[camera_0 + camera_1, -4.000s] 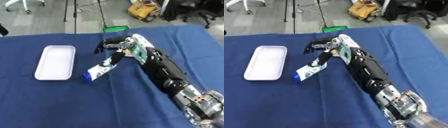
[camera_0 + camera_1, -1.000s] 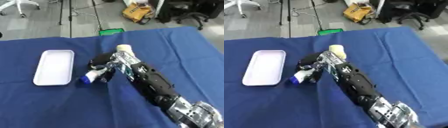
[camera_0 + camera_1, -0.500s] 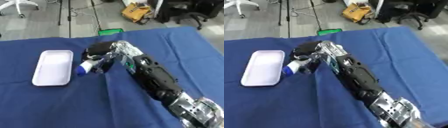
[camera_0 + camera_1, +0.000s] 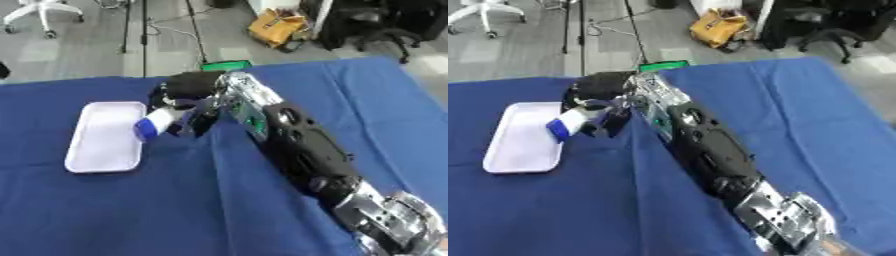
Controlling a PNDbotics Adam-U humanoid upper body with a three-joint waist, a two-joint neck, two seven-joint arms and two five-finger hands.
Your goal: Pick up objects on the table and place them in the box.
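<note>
1. Since half a second ago the right hand (image 4: 188,92) has carried the white tube with a blue cap (image 4: 154,123) leftward, up to the right rim of the white tray (image 4: 103,136).
2. Its fingers are curled round the tube, which hangs tilted, cap end lowest, over the tray's edge.
3. The tray sits on the blue tablecloth (image 4: 175,200), the arm is above it.

No text, label, brand, number or sign can be read anywhere. The white-and-blue tube (image 4: 156,124) at about ten o'clock shows only colour, no legible print; the yellow bag (image 4: 276,26) at twelve o'clock and the green item (image 4: 226,65) near it bear nothing readable either.
</note>
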